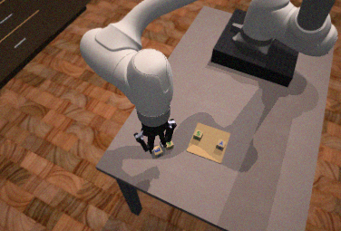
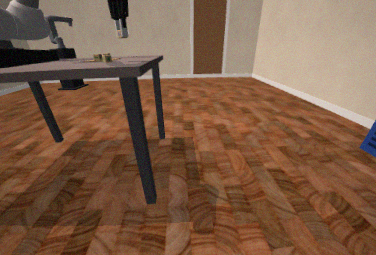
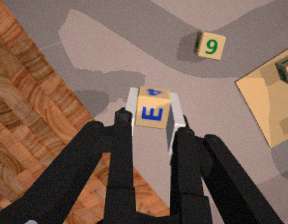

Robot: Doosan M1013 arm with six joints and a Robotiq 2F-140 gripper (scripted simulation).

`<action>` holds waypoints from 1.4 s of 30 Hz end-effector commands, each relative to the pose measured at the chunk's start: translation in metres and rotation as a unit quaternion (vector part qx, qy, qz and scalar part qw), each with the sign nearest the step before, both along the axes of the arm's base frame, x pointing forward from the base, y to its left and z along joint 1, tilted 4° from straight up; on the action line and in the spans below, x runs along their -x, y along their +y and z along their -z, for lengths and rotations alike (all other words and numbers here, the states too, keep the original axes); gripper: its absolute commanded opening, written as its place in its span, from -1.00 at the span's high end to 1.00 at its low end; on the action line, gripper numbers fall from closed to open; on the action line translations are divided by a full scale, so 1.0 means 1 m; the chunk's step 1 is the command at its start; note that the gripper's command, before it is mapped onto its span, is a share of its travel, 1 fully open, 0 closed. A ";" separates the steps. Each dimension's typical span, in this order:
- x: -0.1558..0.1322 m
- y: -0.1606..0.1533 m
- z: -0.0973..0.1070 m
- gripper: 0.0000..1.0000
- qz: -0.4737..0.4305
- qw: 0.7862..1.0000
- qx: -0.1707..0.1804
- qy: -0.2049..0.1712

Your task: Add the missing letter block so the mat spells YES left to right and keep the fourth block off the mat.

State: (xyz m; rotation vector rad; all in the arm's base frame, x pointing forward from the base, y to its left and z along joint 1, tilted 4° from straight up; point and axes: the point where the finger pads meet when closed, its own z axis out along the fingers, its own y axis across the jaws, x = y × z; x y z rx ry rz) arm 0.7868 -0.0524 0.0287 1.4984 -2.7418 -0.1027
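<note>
My gripper (image 1: 159, 145) (image 2: 121, 27) (image 3: 151, 102) is shut on a tan block with a blue "E" (image 1: 157, 150) (image 2: 121, 33) (image 3: 152, 110) and holds it well above the table near its corner. A tan block with a green "9" (image 1: 170, 144) (image 3: 209, 46) lies on the table just off the mat. The tan mat (image 1: 206, 150) (image 3: 267, 104) carries a block with a green "S" (image 1: 198, 134) (image 3: 285, 70) and a block with a blue letter (image 1: 219, 145), with a gap between them.
The grey table (image 1: 258, 125) (image 2: 75, 68) has its edge and corner close to the gripper, with wooden floor below. The arm's black base (image 1: 254, 57) stands at the table's far end. A dark cabinet (image 1: 27, 16) stands off to the side.
</note>
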 end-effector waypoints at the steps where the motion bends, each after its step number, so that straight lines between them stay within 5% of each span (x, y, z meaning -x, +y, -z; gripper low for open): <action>1: 0.033 0.028 -0.009 0.68 -0.068 0.998 -0.003 -0.007; 9: 0.089 0.066 -0.015 0.68 -0.170 0.985 -0.007 -0.012; 18: 0.189 0.115 -0.018 0.68 -0.330 0.944 -0.014 -0.020; 34: 0.190 0.116 -0.017 0.68 -0.332 0.943 -0.014 -0.020; 42: 0.191 0.117 0.000 0.68 -0.332 0.943 -0.014 -0.020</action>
